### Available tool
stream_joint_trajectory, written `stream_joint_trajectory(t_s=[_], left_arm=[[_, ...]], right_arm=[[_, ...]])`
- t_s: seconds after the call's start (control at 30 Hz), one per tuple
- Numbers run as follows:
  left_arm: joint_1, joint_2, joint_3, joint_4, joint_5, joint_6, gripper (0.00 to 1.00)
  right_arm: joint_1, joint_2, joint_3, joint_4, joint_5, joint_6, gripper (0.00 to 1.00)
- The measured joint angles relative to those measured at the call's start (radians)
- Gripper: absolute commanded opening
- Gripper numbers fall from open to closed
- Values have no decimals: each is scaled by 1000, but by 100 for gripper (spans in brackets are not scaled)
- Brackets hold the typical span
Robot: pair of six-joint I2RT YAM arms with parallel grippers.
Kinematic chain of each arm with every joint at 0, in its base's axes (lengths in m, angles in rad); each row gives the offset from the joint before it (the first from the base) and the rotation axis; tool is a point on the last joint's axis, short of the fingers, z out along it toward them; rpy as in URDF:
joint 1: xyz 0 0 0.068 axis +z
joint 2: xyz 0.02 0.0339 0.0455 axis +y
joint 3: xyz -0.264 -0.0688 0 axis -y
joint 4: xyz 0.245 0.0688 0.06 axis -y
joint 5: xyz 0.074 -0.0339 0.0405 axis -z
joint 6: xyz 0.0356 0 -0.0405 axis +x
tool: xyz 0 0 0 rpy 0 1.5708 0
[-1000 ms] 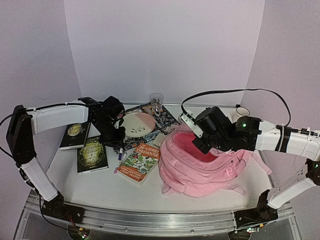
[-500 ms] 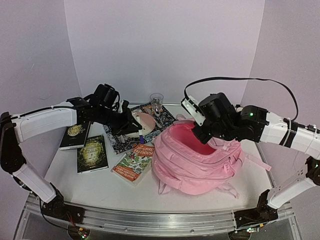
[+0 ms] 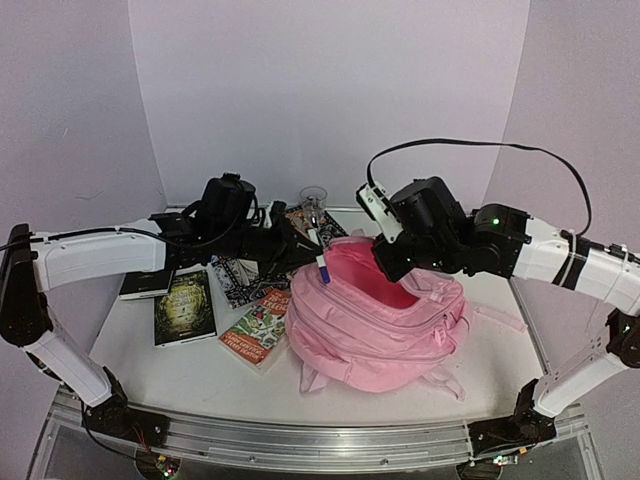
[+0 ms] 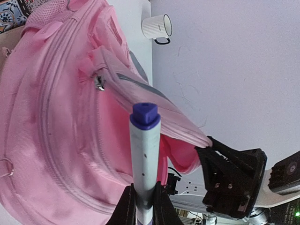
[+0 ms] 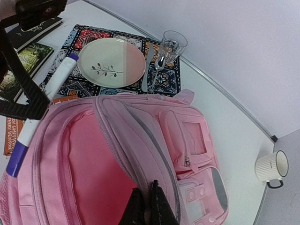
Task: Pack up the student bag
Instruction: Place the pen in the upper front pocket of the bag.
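1. The student bag, a large soft pink fabric backpack (image 3: 375, 320), lies on the white table (image 3: 200, 385) at its middle, a little toward 3 o'clock. Its main compartment gapes upward and shows a deeper pink lining.
2. The right gripper (image 5: 144, 202) has its jaws pinched together on the zip-edged fabric rim of the opening. It holds that rim lifted at the 3 o'clock side of the mouth.
3. The left gripper (image 4: 143, 199) reaches in from 9 o'clock, its jaws clamped on a white marker pen (image 4: 143, 150) with a purple cap. The capped end points away from the fingers, at the rim on the 9 o'clock side of the bag's mouth. Whether the cap touches the fabric cannot be told.
4. At 11 o'clock of the bag lies a multicoloured patterned placemat (image 5: 93, 33). It carries a round cream-and-pink plate (image 5: 111, 62) painted with a leaf sprig, and a clear stemmed glass (image 5: 169, 47) stands just beside the plate.
5. An orange paperback book (image 3: 255, 328) lies against the bag's 9 o'clock edge. A dark green book (image 3: 185, 308) lies further toward 9 o'clock, and a black book (image 3: 140, 285) is partly hidden under the left arm.
6. A white ribbed mug (image 5: 272, 167) with a black handle stands well apart from the bag near the wall, at 4 o'clock in the right wrist view.
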Motion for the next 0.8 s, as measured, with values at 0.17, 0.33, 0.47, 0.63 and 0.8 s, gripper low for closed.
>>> stream_joint_trajectory(t_s=[0.17,0.33,0.47,0.63,0.8], left_arm=[[-8,22,-15,75,-1,-56,0],[-27,49,-45,122,-18,-110,0],[-47,70,-97,164,-33,-172,0],[-69,118,-106,187,-40,-225,0],[-80,182,-63,209,-45,-253,2]], right_arm=[[0,47,0,20,-17,58,0],[4,65,0,29,-5,102,0],[5,77,0,36,0,121,0],[5,81,0,36,0,134,0],[5,84,0,38,-7,136,0]])
